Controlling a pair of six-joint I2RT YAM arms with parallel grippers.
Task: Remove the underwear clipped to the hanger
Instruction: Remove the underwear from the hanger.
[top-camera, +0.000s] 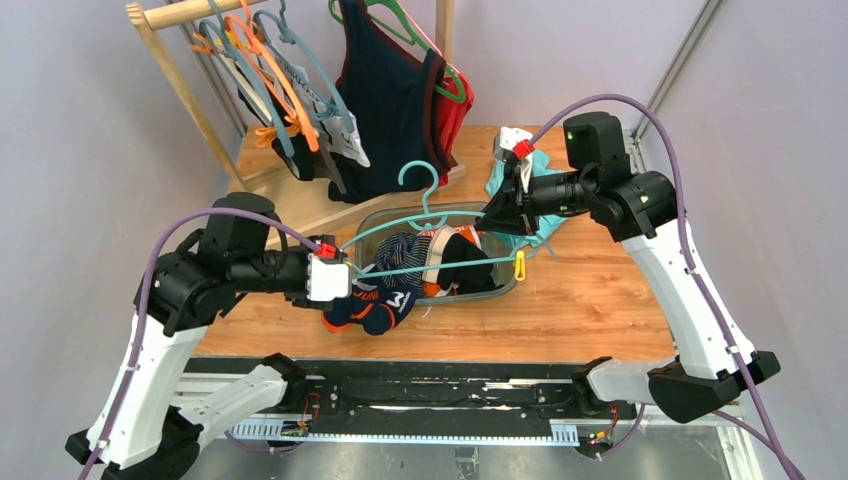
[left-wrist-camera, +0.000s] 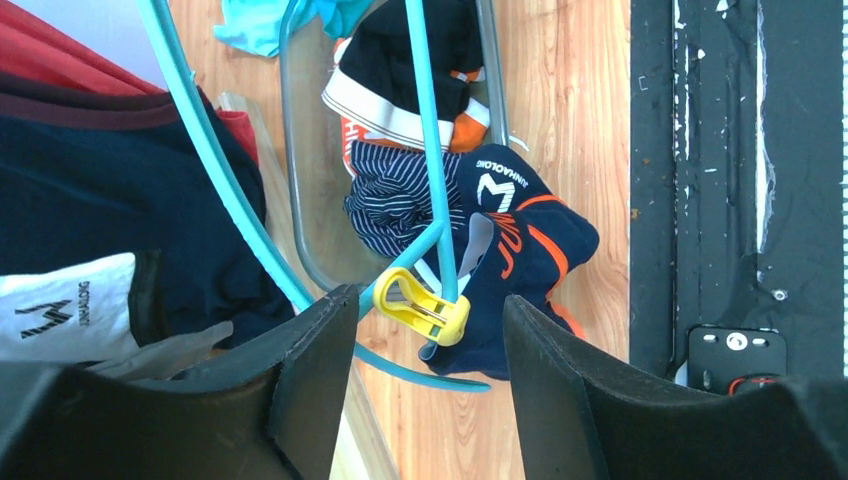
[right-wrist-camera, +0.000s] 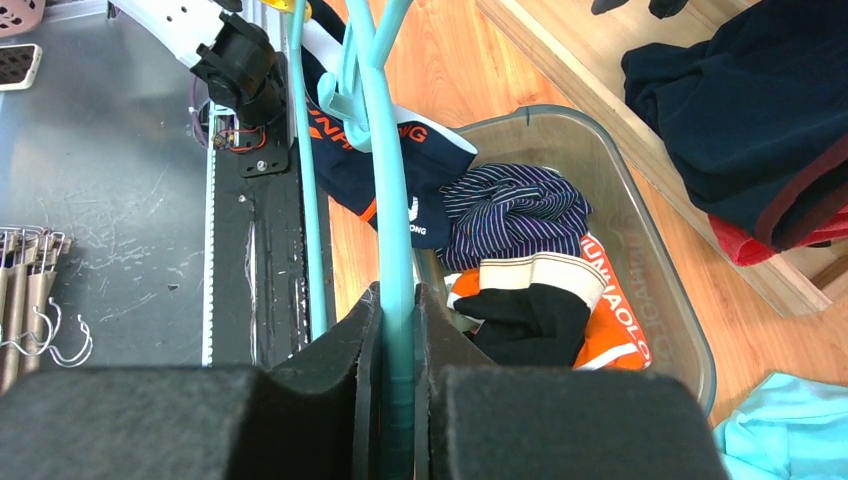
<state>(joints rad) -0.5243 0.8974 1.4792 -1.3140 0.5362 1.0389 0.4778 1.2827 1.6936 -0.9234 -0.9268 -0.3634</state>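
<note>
A teal hanger (top-camera: 430, 262) hangs level over a clear bin (top-camera: 500, 290). My right gripper (top-camera: 492, 215) (right-wrist-camera: 397, 292) is shut on the hanger's right end. A yellow clip (left-wrist-camera: 420, 305) pins navy underwear (left-wrist-camera: 520, 250) (top-camera: 375, 305) with orange trim to the hanger's left end; it hangs over the bin's near left rim. My left gripper (top-camera: 352, 275) (left-wrist-camera: 428, 298) stands open around that clip, its fingers (left-wrist-camera: 310, 370) apart from it on both sides. More underwear lies in the bin: a striped pair (right-wrist-camera: 510, 205) and a black and orange pair (right-wrist-camera: 540, 305) with a beige waistband.
A wooden rack (top-camera: 175, 60) at the back left carries several hangers, and a navy tank top (top-camera: 395, 100) hangs beside them. A teal cloth (top-camera: 540, 195) lies behind the right gripper. Another yellow clip (top-camera: 519, 265) sits at the hanger's right end. A black rail (top-camera: 430, 395) runs along the near edge.
</note>
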